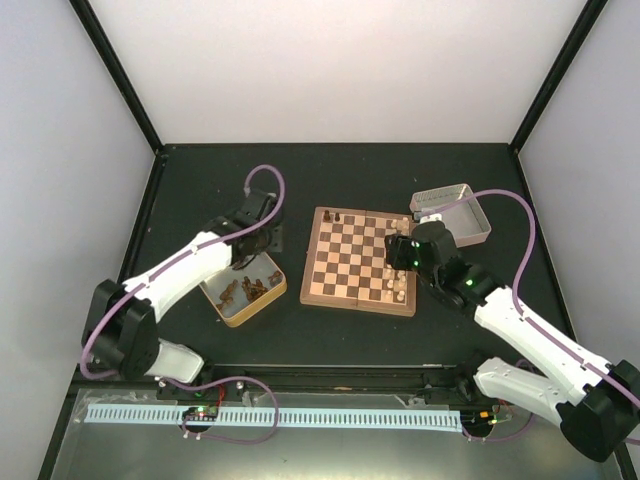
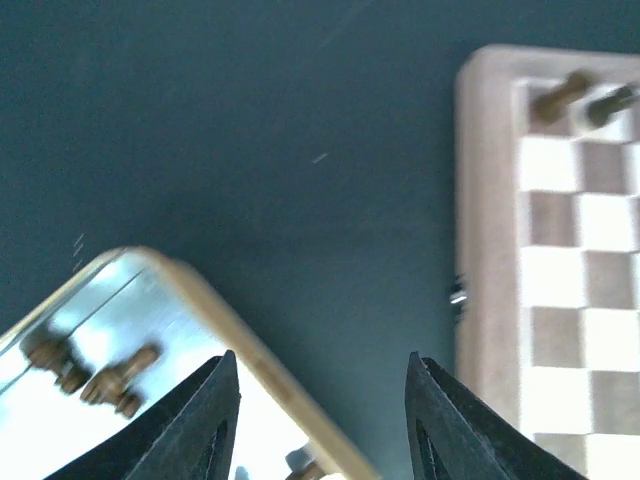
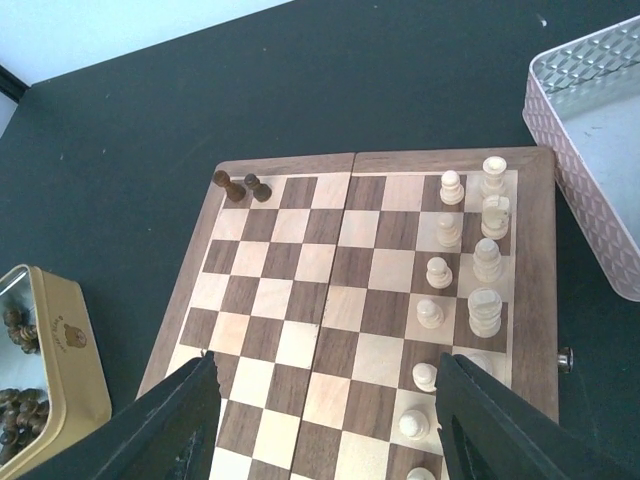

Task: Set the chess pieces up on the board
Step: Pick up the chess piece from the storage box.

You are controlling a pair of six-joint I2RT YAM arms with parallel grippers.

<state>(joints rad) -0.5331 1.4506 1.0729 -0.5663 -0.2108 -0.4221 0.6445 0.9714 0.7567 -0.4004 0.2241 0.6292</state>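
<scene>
- The chess pieces (image 1: pixel 245 290) mostly lie heaped on their sides in the gold tin (image 1: pixel 268 300), just left of the board (image 1: pixel 350 265). Their long axes point every which way.
- The left gripper (image 2: pixel 320 360) hangs over the tin's far rim, jaws apart with nothing between them. The loose pieces sit beneath and behind its tin-side finger (image 2: pixel 200 420), back toward the arm's base. I judge a pick calls for drawing back and down into the tin, not reaching forward.
- The left arm is plainly the nearer one to the tin. The right gripper (image 3: pixel 325 360) hovers over the board's right part, jaws wide and empty, well apart from the tin.
- Pale cream pieces (image 3: pixel 487 262) stand along the board's right side.
- Farthest off, two dark pieces (image 3: pixel 243 187) stand on the board's far-left corner squares, and a silver tin (image 1: pixel 440 197) lies beyond its far-right corner.
</scene>
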